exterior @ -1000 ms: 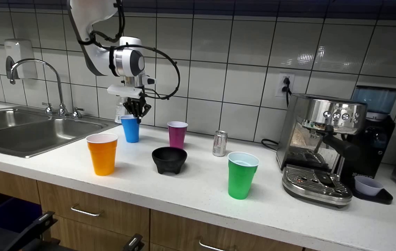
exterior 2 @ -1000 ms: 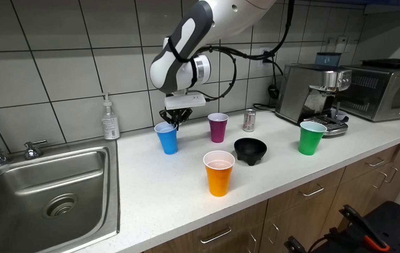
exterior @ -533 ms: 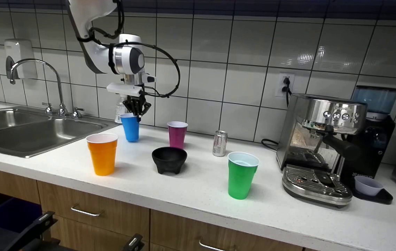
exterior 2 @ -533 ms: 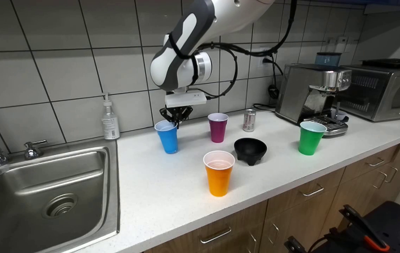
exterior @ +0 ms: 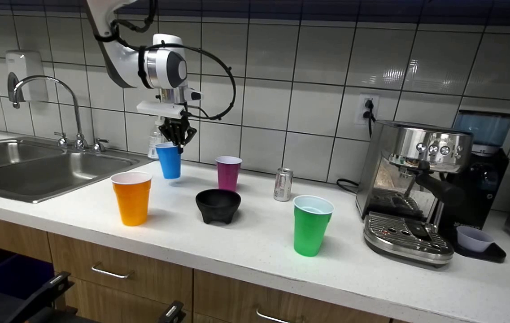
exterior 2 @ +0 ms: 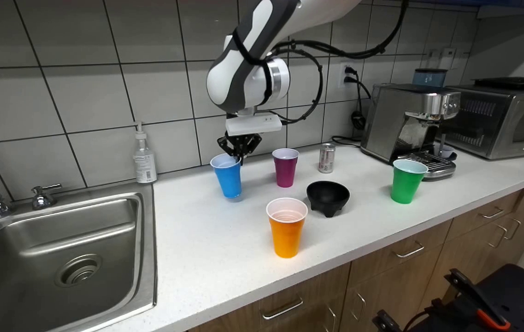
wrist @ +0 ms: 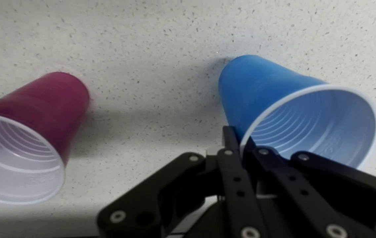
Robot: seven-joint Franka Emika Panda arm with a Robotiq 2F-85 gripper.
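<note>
Clenched on the rim: gripper point(wrist: 240, 138) holds blue cup point(wrist: 257, 86) off the counter point(exterior 2: 197, 249)

I've got the gripper pinched tight on the blue cup's wall, right at the rim: one finger point(wrist: 230, 135) outside, its partner inside, the white lip running between them! The cup hangs mouth up, its pale, ringed inside showing in my wrist view, and both exterior views give me its base just off the counter, the white surface beneath tinted faintly blue.

Next door stands the purple cup point(wrist: 49, 96), upright, near the blue one, the two apart. I see the silver can point(exterior: 283, 185) beyond it, close to the tiled wall point(exterior: 263, 107). In front of the purple cup sits the black bowl point(exterior 2: 327, 198) on its stubby feet, and here's the orange cup point(exterior 2: 287, 235), upright, nearer the counter's front edge. Well along from my grip, I pick out the green cup point(exterior: 312, 229), and just past that the steel espresso machine point(exterior: 432, 143). Over on the opposite flank, in an exterior view, a soap bottle point(exterior 2: 145, 163) stands by the back corner of the sink point(exterior 2: 147, 258), near the wall.
</note>
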